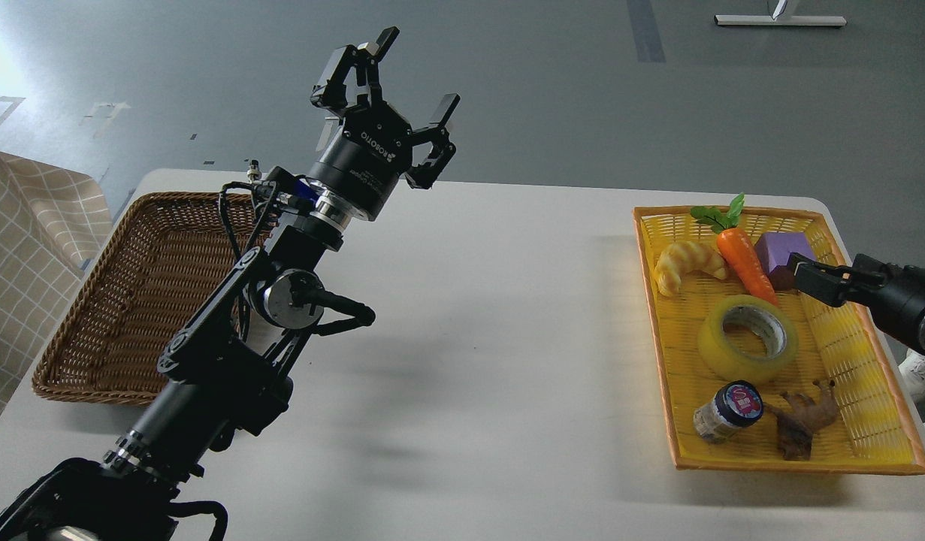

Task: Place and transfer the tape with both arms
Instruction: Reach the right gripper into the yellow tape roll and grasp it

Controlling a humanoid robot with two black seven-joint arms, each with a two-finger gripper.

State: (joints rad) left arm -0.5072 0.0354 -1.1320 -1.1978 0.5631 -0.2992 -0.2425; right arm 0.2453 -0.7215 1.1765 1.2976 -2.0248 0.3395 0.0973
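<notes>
The tape (pixel 721 355), a wide translucent yellow roll with a grey-white core, lies flat in the middle of the yellow basket (pixel 778 464) at the table's right. My left gripper (pixel 400 75) is open and empty, raised high over the table's far left part, far from the tape. My right gripper (pixel 802 272) comes in from the right edge, above the basket's right side, just up and right of the tape and in front of the purple cube (pixel 776 249). It is dark and small, so its fingers cannot be told apart.
The yellow basket also holds a croissant (pixel 686 264), a toy carrot (pixel 745 261), a small jar with a dark lid (pixel 727 413) and a brown toy animal (pixel 804 421). A brown wicker basket (pixel 131 300) stands at the left, a checked cloth (pixel 26 248) beyond it.
</notes>
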